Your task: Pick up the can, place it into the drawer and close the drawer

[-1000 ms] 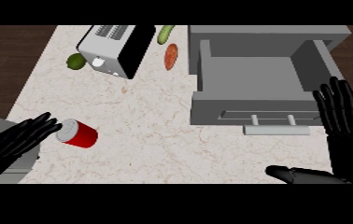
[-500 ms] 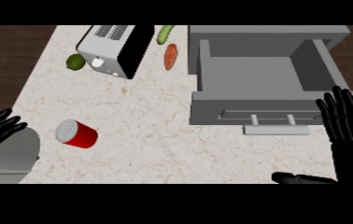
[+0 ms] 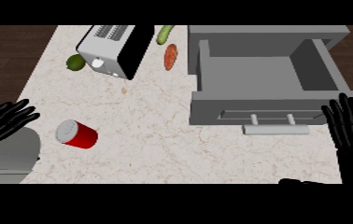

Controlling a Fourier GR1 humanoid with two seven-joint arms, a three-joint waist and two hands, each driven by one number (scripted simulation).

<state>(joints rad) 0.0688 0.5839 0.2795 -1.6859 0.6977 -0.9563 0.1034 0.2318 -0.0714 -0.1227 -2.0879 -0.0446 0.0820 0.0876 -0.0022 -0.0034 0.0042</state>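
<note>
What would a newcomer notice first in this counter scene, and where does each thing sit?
The red can stands out most, at the counter's lower left, apart from the left hand at the left edge. Next comes the grey drawer at the right, pulled open and empty, with the right hand open to the right of its handle.

can (image 3: pixel 76 134): upright on the surface (image 3: pixel 151 146), front left, well apart from drawer
drawer (image 3: pixel 257 74): open, right side; handle (image 3: pixel 276 130) on its front
toaster (image 3: pixel 114 50): back left
lime (image 3: pixel 76 62): just left of toaster
cucumber (image 3: pixel 165 34): between toaster and drawer, behind carrot (image 3: pixel 171 56)
left hand (image 3: pixel 15 118): left edge, near can
right hand (image 3: pixel 341 125): right edge, beside drawer front
</note>
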